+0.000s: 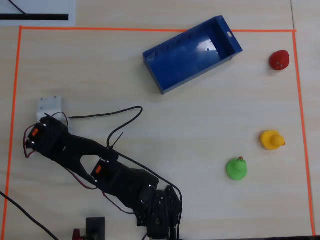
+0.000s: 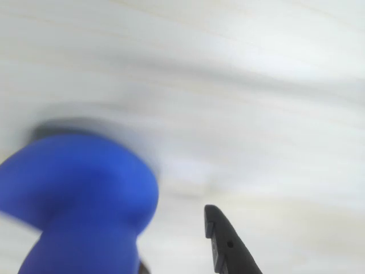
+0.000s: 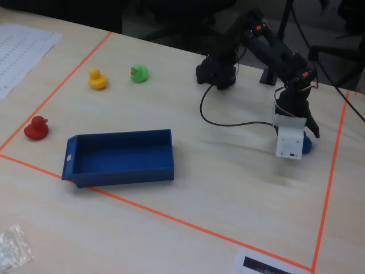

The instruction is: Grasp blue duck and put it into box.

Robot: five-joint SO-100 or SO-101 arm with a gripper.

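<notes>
While the gripper (image 3: 301, 138) sits low at the right of the fixed view, the blue duck (image 2: 80, 200) fills the lower left of the wrist view, right by one dark fingertip.

The jaws are open, not clamped on it; wrist view is motion-blurred and only one finger (image 2: 225, 242) shows. In the fixed view a sliver of blue peeks out beside the white camera housing (image 3: 289, 140), so the duck is at the gripper, well apart from the box (image 3: 120, 157) at centre-left. Box is rigid dark blue plastic, low walls, open top, empty, an easy drop target. Duck looks smooth, rounded, rubbery, so it may squirm under a pinch. Green duck (image 3: 138, 73), yellow duck (image 3: 97, 79) and red duck (image 3: 36, 128) sit far left, clear of the path. Table (image 3: 228, 188) is pale wood-grain with orange tape (image 3: 171, 217) marking the work area.
</notes>
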